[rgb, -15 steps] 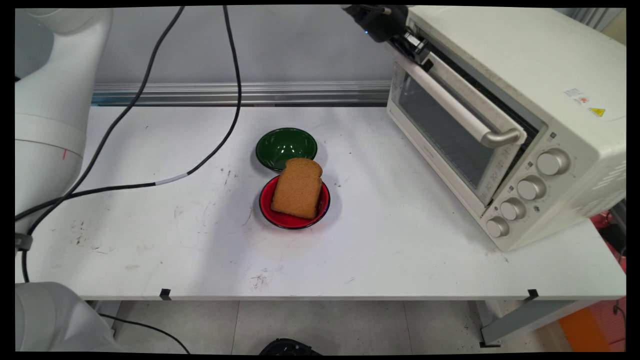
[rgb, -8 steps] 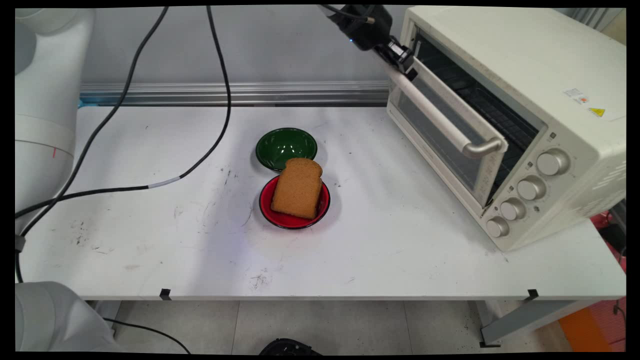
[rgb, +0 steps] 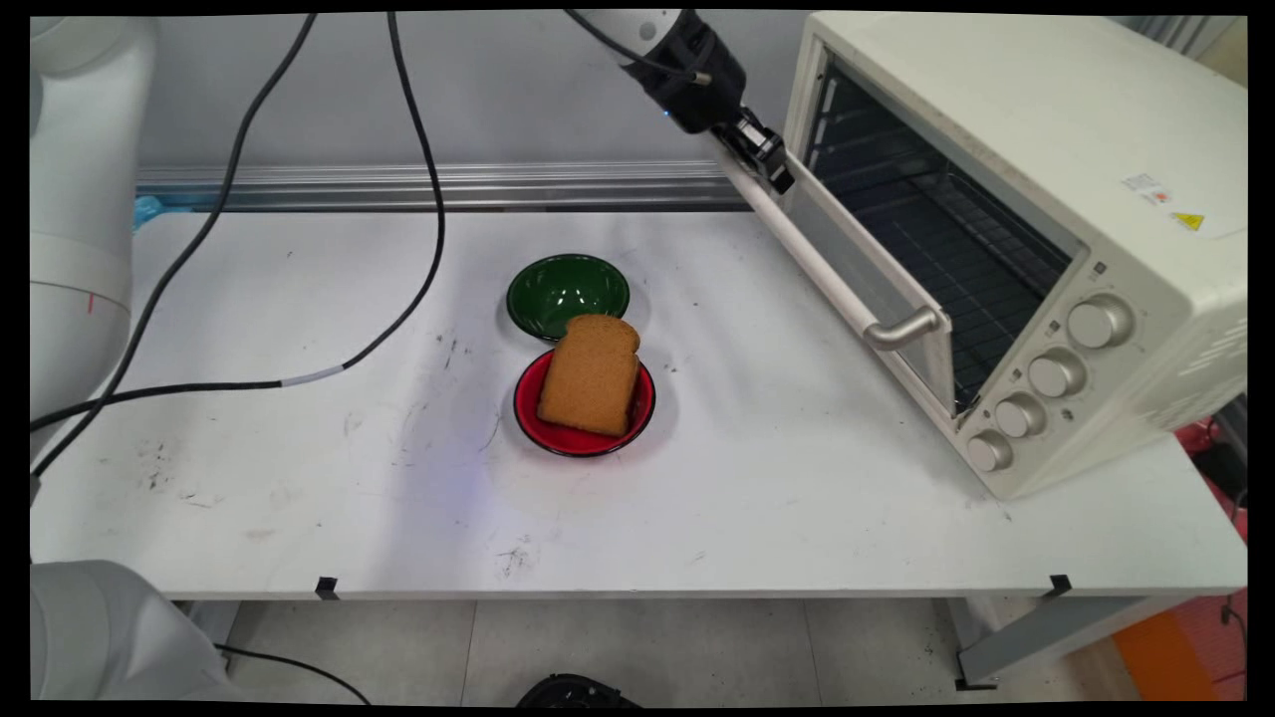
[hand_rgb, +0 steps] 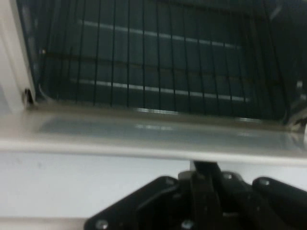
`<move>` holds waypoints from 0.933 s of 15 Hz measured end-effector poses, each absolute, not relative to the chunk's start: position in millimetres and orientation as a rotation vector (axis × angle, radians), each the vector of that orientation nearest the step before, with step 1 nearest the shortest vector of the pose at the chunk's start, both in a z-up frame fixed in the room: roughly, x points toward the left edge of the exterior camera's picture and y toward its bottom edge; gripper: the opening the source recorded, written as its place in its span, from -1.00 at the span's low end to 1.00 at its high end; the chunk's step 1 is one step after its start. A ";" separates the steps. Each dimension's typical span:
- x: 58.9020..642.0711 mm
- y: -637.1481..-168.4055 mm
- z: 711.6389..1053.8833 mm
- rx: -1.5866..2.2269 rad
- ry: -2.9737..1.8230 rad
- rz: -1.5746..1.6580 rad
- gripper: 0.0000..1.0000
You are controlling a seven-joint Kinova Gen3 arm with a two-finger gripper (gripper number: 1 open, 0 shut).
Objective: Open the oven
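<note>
Black two-finger gripper [rgb: 765, 164]: clamped shut on the far end of the long pale tubular handle [rgb: 827, 269], up at about one o'clock from the middle of the white table [rgb: 299, 478]. Looked closed in the hand view as well, with the fingers drawn close together above the linkage [hand_rgb: 206, 167] and no gap showing between them.

Handle: fixed along the top edge of the glass-fronted door [rgb: 857, 249] of the cream box-shaped toaster oven [rgb: 1046, 119]. Ran with its long axis from eleven o'clock down to five o'clock in the main view. Was held at the eleven o'clock end only, with the five o'clock end and its bent metal bracket left free.

Door: stood partly open, tilted away from the oven front towards nine o'clock, hinged along the bottom. Showed its edge as a pale band across the hand view [hand_rgb: 144, 132], with the dark wire rack [hand_rgb: 158, 72] bare beyond it at twelve o'clock.

Well apart, at seven o'clock from the gripper: a dark green round bowl [rgb: 568, 292], and touching it at six o'clock a red round dish [rgb: 553, 428] with a brown slice of bread [rgb: 590, 376] leaning in it.
</note>
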State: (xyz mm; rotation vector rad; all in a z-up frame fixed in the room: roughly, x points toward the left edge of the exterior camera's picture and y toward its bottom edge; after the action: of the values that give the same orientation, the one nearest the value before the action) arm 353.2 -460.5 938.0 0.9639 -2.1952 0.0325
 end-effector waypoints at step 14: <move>379.0 -432.1 907.9 1.001 -2.228 0.003 -1.00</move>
State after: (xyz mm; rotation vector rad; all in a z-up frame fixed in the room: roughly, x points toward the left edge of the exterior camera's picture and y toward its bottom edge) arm 379.0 -432.1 907.9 1.0009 -2.2276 0.0031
